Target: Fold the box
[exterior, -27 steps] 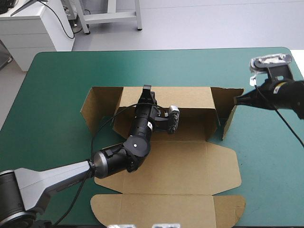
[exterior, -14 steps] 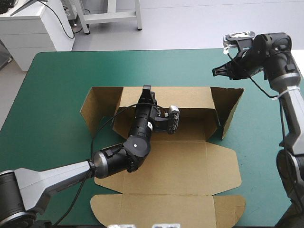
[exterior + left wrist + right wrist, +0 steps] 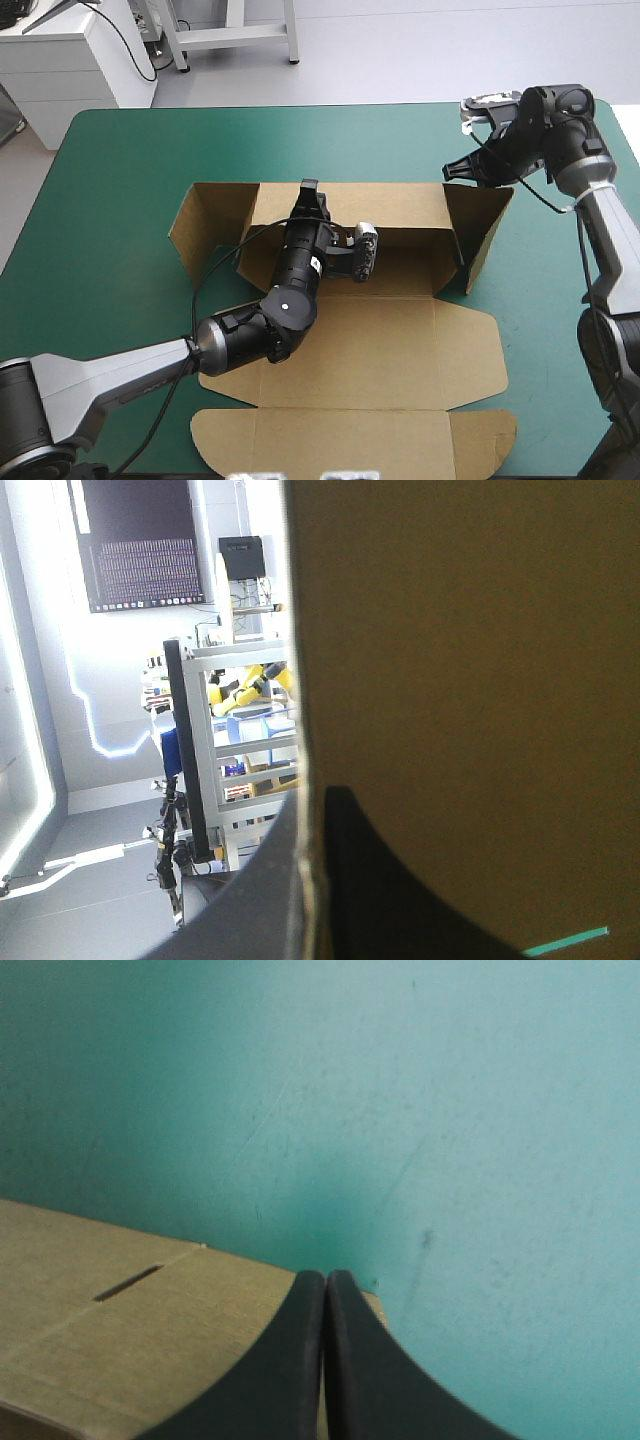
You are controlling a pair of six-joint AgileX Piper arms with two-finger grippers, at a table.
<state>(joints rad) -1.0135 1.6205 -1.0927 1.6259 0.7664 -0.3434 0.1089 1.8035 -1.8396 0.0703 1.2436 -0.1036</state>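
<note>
The brown box [image 3: 380,340] lies spread on the teal-green cover, its far wall [image 3: 400,205] raised and both end flaps standing. The lid panel [image 3: 350,440] lies flat toward the table's front edge. My left gripper [image 3: 311,192] reaches over the box floor and is shut on the top edge of the far wall. In the left wrist view the board [image 3: 470,660] runs between the black fingers of that gripper [image 3: 310,792]. My right gripper [image 3: 449,171] is shut with nothing in it, just beyond the box's far right corner. In its own view the gripper [image 3: 325,1278] points over that corner [image 3: 120,1330].
The teal-green cover [image 3: 120,180] shows as a wide strip around the box, toward the far edge and both sides. The right end flap [image 3: 485,225] stands under the right arm's wrist. The left end flap [image 3: 195,230] leans outward.
My right arm has swung from outside the right end flap down and across to the box's far right corner, staying shut. The left arm and the box have not moved.
</note>
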